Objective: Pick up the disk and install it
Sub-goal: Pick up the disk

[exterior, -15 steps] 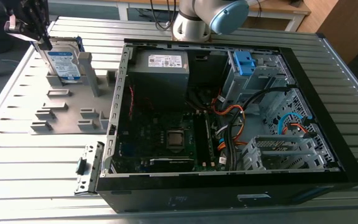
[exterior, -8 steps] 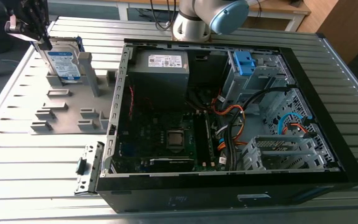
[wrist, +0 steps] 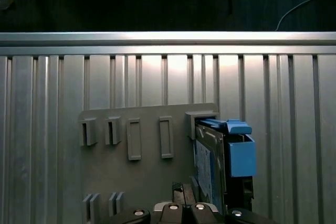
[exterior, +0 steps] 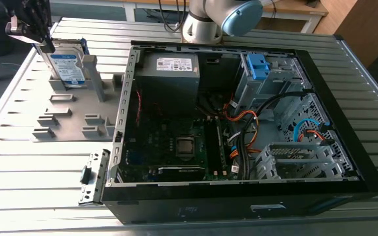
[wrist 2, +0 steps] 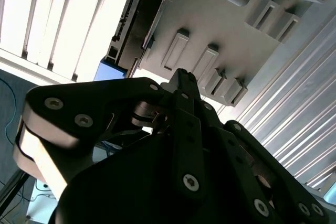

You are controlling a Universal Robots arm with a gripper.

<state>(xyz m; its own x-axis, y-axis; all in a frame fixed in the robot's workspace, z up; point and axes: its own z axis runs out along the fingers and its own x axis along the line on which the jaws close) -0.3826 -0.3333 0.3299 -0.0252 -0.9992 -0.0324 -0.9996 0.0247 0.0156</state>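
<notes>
The disk [exterior: 67, 65] stands upright on its edge in a slot of a grey holder plate [exterior: 64, 115] at the exterior view's left; its blue-and-white label faces forward and a blue carrier frames it. My gripper [exterior: 44, 45] hangs just above the disk's upper corner, on the exterior view's left of it. In the first wrist view the disk [wrist: 209, 167] with its blue carrier [wrist: 239, 153] stands beside my gripper [wrist: 181, 188], whose fingers sit close together with nothing between them. In the second wrist view my gripper [wrist 2: 181, 75] tapers to one tip, near the disk's dark edge [wrist 2: 137, 24].
An open black computer case [exterior: 255, 209] lies on the slatted metal table [exterior: 38, 169] at the exterior view's right, with a motherboard, cables, a grey power supply [exterior: 169, 73] and a drive cage with a blue clip [exterior: 258, 65]. The arm's base [exterior: 205, 24] stands behind it.
</notes>
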